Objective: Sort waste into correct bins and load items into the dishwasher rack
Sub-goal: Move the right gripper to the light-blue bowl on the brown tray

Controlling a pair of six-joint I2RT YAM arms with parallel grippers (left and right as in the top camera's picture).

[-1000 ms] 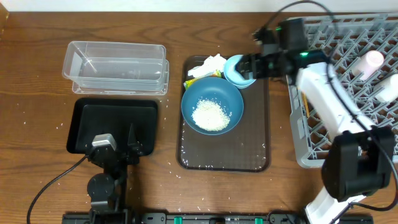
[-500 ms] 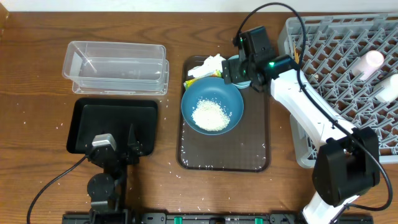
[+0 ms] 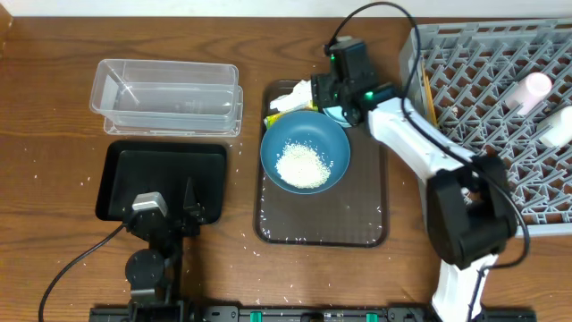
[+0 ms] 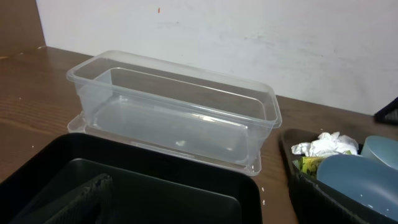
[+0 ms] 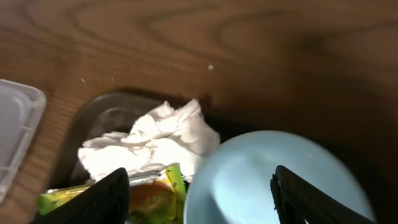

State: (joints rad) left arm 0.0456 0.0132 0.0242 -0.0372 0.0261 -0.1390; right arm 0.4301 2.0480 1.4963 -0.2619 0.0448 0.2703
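Observation:
The large dark-blue bowl (image 3: 306, 143) holds a heap of rice (image 3: 301, 165) and sits on the brown serving tray (image 3: 357, 215). Behind it lie the white napkin (image 3: 307, 89), the yellow-green wrapper (image 3: 277, 116) and the small light-blue bowl (image 3: 338, 109). My right gripper (image 3: 332, 94) is open above that bowl. In the right wrist view its fingers (image 5: 199, 193) straddle the bowl (image 5: 280, 180) and the wrapper (image 5: 149, 198), with the napkin (image 5: 149, 140) beyond. My left gripper (image 3: 183, 204) rests open and empty over the black tray (image 3: 134, 170). A pink cup (image 3: 534, 88), a pale cup (image 3: 559, 130) and chopsticks (image 3: 428, 94) are in the grey rack (image 3: 483, 134).
The clear container (image 3: 168, 97) stands empty behind the black tray and also shows in the left wrist view (image 4: 174, 118). Loose rice grains lie scattered on the table (image 3: 54, 72) around both trays. The rack fills the right side of the table.
My right arm has swung left from the rack's edge to above the small light-blue bowl and napkin at the back of the brown tray. The left arm has not moved.

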